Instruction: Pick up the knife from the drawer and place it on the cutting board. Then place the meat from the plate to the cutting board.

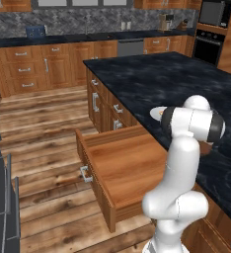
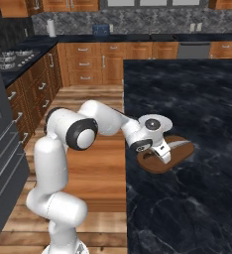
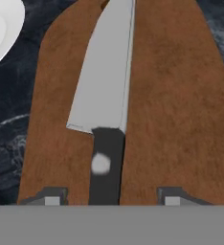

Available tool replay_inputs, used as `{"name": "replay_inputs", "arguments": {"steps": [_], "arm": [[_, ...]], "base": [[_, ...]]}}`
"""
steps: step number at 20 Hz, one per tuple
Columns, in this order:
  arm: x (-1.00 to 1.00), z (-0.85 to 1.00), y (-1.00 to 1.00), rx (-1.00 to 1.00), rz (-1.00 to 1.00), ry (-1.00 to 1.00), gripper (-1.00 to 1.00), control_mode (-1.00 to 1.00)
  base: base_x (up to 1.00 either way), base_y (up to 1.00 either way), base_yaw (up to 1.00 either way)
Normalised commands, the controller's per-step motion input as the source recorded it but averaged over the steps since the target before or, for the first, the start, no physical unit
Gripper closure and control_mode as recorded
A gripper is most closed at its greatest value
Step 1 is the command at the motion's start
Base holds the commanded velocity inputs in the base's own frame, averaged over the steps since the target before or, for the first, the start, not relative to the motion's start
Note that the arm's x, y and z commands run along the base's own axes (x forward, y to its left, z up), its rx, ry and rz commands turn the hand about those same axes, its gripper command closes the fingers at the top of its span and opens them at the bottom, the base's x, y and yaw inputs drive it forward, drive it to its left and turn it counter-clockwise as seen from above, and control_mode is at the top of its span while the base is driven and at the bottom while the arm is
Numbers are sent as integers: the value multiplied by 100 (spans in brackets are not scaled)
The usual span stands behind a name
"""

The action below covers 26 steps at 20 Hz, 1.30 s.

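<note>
The knife (image 3: 106, 91) lies flat on the dark brown cutting board (image 3: 176, 105), its silver-grey blade pointing away from the hand and its black handle between my fingertips. My gripper (image 3: 112, 196) is open, with a gap of board showing on each side of the handle. From the right base view, the gripper (image 2: 163, 156) hangs low over the cutting board (image 2: 183, 151), and the knife's blade (image 2: 179, 144) pokes out beside it. The white plate (image 3: 1, 28) sits just beyond the board. On the plate (image 1: 154, 112) a speck of orange meat (image 1: 160, 113) peeks past my arm. The drawer (image 1: 127, 168) stands pulled open.
The board and plate rest near the edge of a black marble island counter (image 2: 197, 89). The open drawer juts out over the wooden floor (image 1: 43, 143). Cabinets line the back wall, with a stove (image 2: 11, 57) at the left and an oven (image 1: 209, 44) at the right.
</note>
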Motion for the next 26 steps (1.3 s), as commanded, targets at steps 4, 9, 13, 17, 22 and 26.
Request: {"name": "replay_inputs", "arguments": {"steps": [4,9,13,17,22,26], "arm": [[0,56,1,0,-8,1,-100,-100],[0,100,6,0,-14,0,-100,-100],[-19,100,17,-1,-11,-2,-100,-100],[-65,100,42,-2,-4,-10,-100,-100],[-91,81,75,-3,0,-19,-100,-100],[-65,43,78,-17,-1,-48,-100,-100]], "base": [[0,0,0],[0,0,0],[0,0,0],[0,0,0],[0,0,0],[0,0,0]]}}
